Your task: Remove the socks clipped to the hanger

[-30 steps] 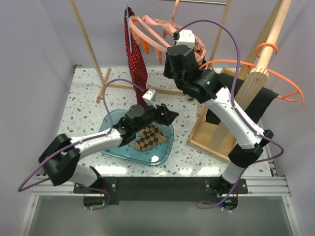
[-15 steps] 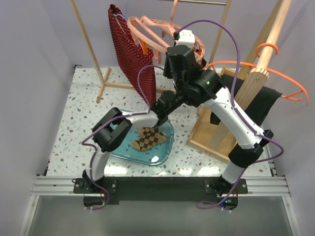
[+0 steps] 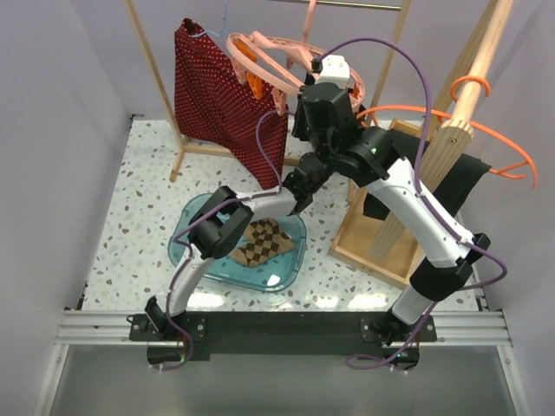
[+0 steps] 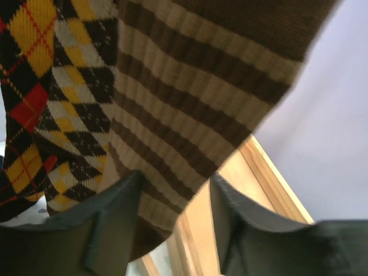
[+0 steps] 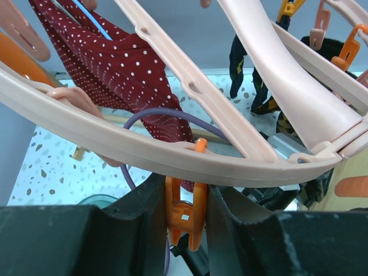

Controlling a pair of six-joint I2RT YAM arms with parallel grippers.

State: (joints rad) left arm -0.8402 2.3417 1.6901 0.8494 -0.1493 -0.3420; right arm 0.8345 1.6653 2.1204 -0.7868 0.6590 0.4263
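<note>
A pink hanger (image 5: 172, 152) ring with spokes crosses the frame close up; an orange peg (image 5: 183, 221) hangs from it, flanked closely by the right tool's (image 5: 185, 192) dark fingers; red dotted cloth (image 5: 115, 63) behind left; dark socks (image 5: 238, 60) upper right; speckled surface (image 5: 52, 167) below.

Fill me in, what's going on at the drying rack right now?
The right end effector is up at the pink hanger, pinching an orange peg under its ring. The left end effector reaches up from below, open around the lower end of a brown striped sock that hangs beside an argyle sock. One checkered sock already lies in the blue tray.
</note>
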